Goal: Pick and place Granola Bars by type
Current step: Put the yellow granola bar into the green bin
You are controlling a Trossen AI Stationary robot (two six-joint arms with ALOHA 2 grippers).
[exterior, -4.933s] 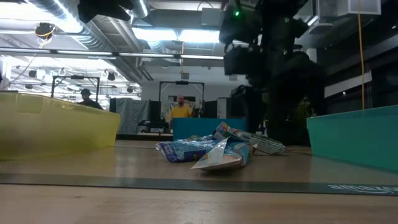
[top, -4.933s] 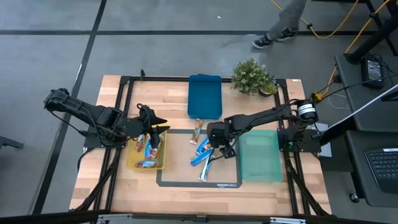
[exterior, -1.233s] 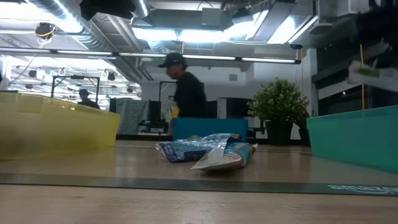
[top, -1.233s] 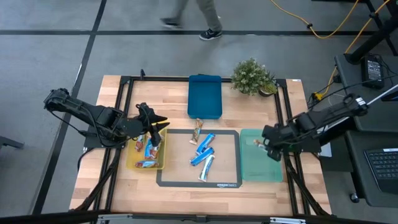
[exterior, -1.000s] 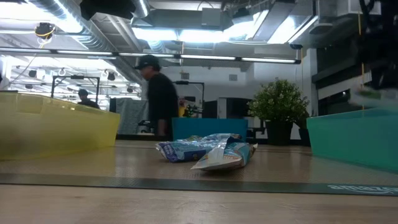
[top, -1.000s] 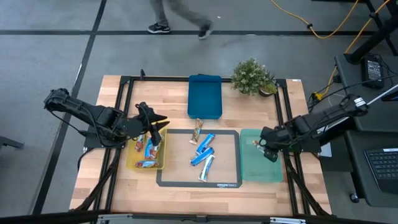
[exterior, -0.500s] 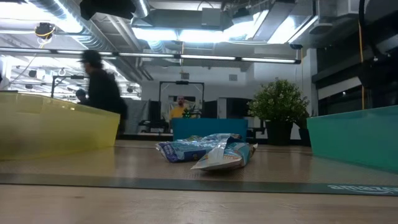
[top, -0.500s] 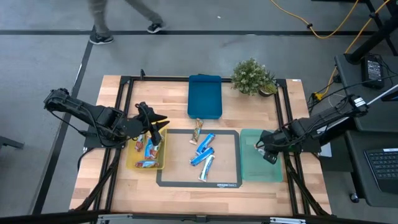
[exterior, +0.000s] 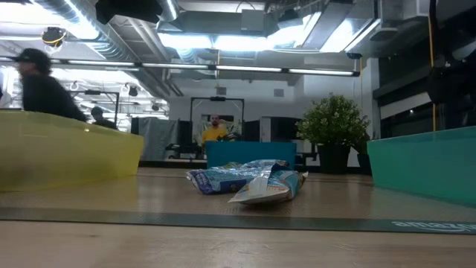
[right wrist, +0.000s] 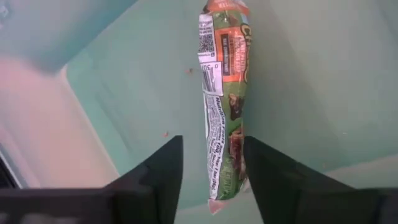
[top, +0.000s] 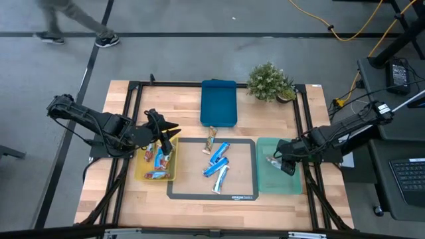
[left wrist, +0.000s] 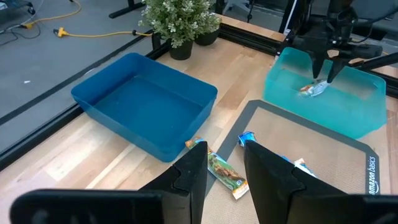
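The right gripper [top: 284, 161] hangs low inside the translucent green plastic tray [top: 264, 184] at the table's right side, its two dark fingers [right wrist: 154, 174] spread apart with a gap between them. Lying flat on the tray's smooth floor, between those fingers and touched by neither, is a slim silvery bar with an orange-and-green crinkled foil wrapper [right wrist: 225, 99] and a printed white label panel down one side. The left gripper [top: 169, 135] hovers over the shallow yellow plastic tray [top: 141, 174], its fingers [left wrist: 193, 174] parted and empty; several red-and-silver wrapped bars [top: 157, 159] lie in that tray. On the thin dark rubbery mat [top: 244, 192] in the middle of the pale wooden table [top: 192, 212] lie three glossy blue-and-white wrapped bars [top: 218, 162] clustered close together, and a greenish-brown wrapped bar [top: 211, 138] at the mat's far edge. A rectangular deep-blue plastic tray [top: 218, 103] sits beyond it, beside a small potted leafy plant [top: 269, 81].
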